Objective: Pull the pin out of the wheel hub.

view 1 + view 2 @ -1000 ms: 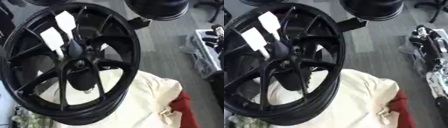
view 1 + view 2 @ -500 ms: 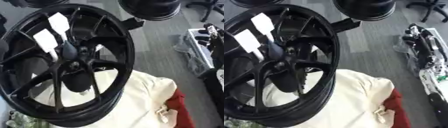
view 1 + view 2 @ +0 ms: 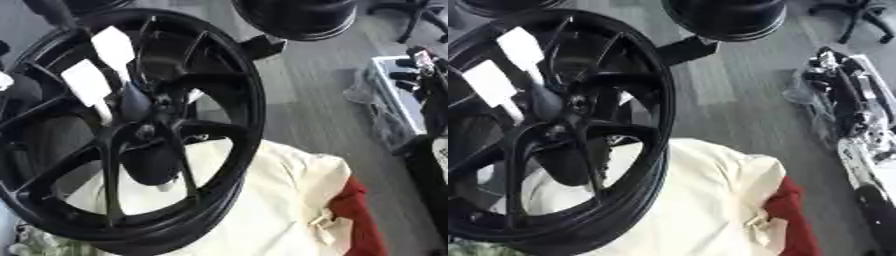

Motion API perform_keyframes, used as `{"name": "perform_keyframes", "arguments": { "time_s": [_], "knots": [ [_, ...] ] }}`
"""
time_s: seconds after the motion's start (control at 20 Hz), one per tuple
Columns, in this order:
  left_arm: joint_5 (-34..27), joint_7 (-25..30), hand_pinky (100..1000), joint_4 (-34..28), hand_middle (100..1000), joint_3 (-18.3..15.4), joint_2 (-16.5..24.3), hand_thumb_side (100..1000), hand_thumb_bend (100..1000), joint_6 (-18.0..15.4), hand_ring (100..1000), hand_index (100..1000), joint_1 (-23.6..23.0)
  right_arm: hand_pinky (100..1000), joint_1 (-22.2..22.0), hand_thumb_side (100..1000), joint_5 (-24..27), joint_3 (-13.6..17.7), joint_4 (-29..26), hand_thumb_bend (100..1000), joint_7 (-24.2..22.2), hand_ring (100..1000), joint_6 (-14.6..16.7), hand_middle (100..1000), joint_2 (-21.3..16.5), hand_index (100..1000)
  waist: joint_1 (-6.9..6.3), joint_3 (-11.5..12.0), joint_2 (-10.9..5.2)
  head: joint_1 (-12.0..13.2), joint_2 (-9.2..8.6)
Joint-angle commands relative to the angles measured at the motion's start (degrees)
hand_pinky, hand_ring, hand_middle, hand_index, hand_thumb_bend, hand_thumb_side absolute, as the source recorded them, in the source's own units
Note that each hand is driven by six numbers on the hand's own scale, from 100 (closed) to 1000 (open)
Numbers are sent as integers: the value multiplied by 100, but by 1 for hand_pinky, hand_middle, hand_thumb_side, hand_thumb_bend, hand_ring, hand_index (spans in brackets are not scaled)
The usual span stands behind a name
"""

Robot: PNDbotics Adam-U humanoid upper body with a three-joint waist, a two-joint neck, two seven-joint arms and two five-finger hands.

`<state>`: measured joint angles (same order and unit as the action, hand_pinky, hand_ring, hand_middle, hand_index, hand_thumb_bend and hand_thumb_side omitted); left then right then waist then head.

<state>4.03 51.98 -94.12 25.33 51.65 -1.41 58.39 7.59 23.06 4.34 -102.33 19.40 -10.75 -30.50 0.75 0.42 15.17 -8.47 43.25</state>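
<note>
Wheel [image 3: 229, 75], black and spoked, fills the left of both views, tilted over a cream cloth [image 3: 262, 210]. Two white tags [image 3: 112, 45] stick up near its hub [image 3: 144, 112]. Pin: I cannot pick it out. My right gripper shows at the upper right, but I cannot tell its state.

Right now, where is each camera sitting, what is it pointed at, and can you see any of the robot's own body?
Left eye view: in the head, looking down at a black wheel with two white tags; my right gripper shows at the upper right.
Right eye view: beside it, same downward aim; the wheel sits further left, with more grey floor at right.
Both share the wheel's hub and the cream cloth.
</note>
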Motion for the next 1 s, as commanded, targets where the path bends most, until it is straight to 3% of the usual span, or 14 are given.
{"name": "perform_keyframes", "arguments": {
  "time_s": [0.05,0.55,0.75,0.8,1.0],
  "knots": [
    [33,-2,831,161,676,72,-32,336,579,-107,752,765,197,854,75,634,-10,25,-73,100,-14,724,4,719,-131,824,-10,-24,-129,3,-11],
    [88,-2,835,624,701,407,-301,306,561,-310,760,765,381,854,125,632,-2,22,-78,100,-10,723,-2,718,-138,824,-25,-133,-81,12,-52],
    [202,-2,839,765,717,505,-318,195,528,-397,767,769,361,853,130,632,-4,24,-77,100,-6,723,0,718,-140,824,-27,-140,-69,17,-66],
    [235,-2,836,797,715,543,-318,160,514,-421,754,768,351,853,133,632,-4,23,-78,100,-7,723,0,718,-141,824,-27,-142,-67,19,-63],
    [303,-2,816,816,678,572,-302,159,526,-505,665,762,331,853,129,633,-5,23,-74,100,-8,723,-1,718,-140,824,-24,-137,-61,23,-53]
  ]
}}
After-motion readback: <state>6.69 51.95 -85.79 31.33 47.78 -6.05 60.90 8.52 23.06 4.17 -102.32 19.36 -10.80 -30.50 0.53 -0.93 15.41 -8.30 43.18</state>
